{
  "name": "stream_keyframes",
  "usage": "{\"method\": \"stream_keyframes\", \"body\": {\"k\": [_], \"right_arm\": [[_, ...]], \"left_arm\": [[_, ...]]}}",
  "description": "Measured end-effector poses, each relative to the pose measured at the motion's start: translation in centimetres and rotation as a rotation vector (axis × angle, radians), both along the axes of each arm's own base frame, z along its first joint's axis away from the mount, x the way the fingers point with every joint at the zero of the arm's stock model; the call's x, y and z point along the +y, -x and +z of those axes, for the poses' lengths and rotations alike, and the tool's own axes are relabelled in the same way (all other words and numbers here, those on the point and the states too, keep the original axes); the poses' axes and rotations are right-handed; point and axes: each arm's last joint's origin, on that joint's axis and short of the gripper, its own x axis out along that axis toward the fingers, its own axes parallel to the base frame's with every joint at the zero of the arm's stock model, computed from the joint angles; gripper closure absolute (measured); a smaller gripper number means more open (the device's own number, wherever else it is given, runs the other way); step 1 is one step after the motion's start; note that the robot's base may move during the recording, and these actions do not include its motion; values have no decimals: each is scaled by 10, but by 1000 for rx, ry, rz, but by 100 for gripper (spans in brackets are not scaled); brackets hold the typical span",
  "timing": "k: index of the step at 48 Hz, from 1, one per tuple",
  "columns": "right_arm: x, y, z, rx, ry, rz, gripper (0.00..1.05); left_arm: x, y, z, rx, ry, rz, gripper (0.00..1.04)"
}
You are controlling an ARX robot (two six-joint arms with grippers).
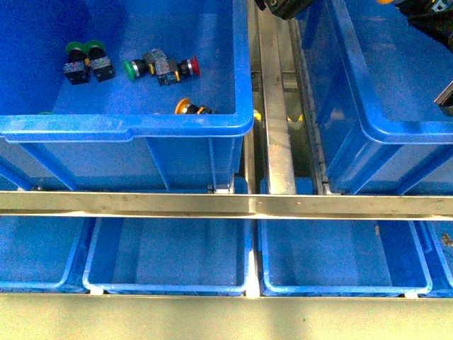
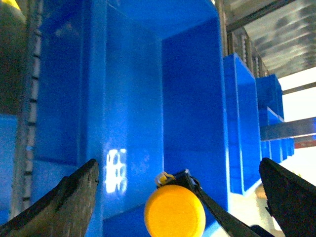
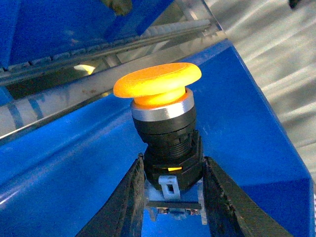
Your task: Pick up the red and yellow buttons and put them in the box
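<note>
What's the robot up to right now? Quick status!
Right gripper shut on a yellow button, up by the box. Left gripper open. Red button and another yellow one lie in the left crate among green ones.

A flat metal rail [image 1: 141, 204] crosses the front view from edge to edge just below the middle, and a second metal bar [image 1: 277, 127] runs up from it right of centre. Under the rail, along the lower part of the frame, sits a row of shallow blue trays [image 1: 170, 258], with a pale grey-green surface [image 1: 212, 320] at the very bottom. Bright glare lies on the metal.
</note>
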Motion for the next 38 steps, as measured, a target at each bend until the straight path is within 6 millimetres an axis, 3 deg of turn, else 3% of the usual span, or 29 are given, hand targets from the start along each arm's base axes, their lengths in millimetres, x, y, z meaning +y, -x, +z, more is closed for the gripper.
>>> {"method": "stream_keyframes", "body": {"k": [23,38], "right_arm": [[-19,4,-12,59,21,-58,79],[-39,12,-19,107,29,-132,79]], "left_arm": [[2,1,-7,-79,-172,215,8],[5,2,-7,-61,-416,456,8]]}}
